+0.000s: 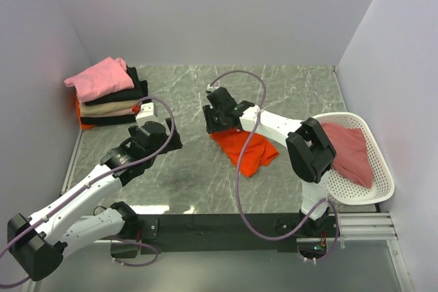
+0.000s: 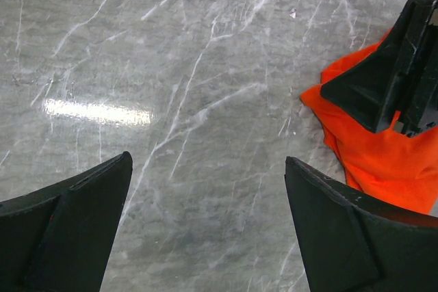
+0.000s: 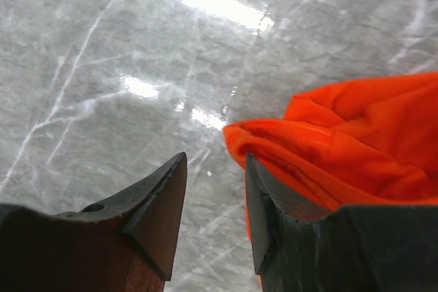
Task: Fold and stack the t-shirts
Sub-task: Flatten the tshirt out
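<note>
A bright orange t-shirt [image 1: 248, 151] lies crumpled on the marble table [image 1: 191, 182] near the middle. My right gripper [image 1: 215, 126] is at the shirt's far-left edge. In the right wrist view the right gripper [image 3: 215, 169] stands narrowly open with the shirt's corner reaching between the fingers, and the orange cloth [image 3: 342, 141] bunches against the outside of the right finger. My left gripper [image 1: 171, 140] is left of the shirt. The left gripper [image 2: 209, 169] is wide open and empty above bare table, with the orange shirt [image 2: 383, 162] to its right.
A stack of folded shirts [image 1: 109, 97], pink on top over black and beige, sits at the back left. A white lattice basket [image 1: 383, 189] at the right holds a dusty rose-red shirt [image 1: 349, 152]. Grey walls close in the table.
</note>
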### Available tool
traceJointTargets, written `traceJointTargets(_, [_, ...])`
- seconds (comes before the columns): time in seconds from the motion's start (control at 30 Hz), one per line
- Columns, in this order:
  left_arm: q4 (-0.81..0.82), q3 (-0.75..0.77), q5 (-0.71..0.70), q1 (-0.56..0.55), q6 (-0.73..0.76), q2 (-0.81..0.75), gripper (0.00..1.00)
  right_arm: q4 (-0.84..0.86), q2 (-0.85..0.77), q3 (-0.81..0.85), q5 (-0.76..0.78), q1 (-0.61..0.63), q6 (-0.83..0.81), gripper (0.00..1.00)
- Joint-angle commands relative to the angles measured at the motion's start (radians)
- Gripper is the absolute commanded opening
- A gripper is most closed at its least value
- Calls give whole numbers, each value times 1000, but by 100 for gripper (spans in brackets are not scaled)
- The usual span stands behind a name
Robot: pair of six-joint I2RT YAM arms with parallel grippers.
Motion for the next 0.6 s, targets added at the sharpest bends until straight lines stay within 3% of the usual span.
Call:
traceJointTargets(0.0, [22,-2,13,7,-2,5,99,-62,-41,45,67,9,-14,47])
traceJointTargets(0.33, [28,-3,13,7,-1,10,99,-3,16,4,49,7,-15,47])
traceJointTargets(0.57, [19,-5,1,7,-8,5,99,63,94,63,-89,7,-87,48])
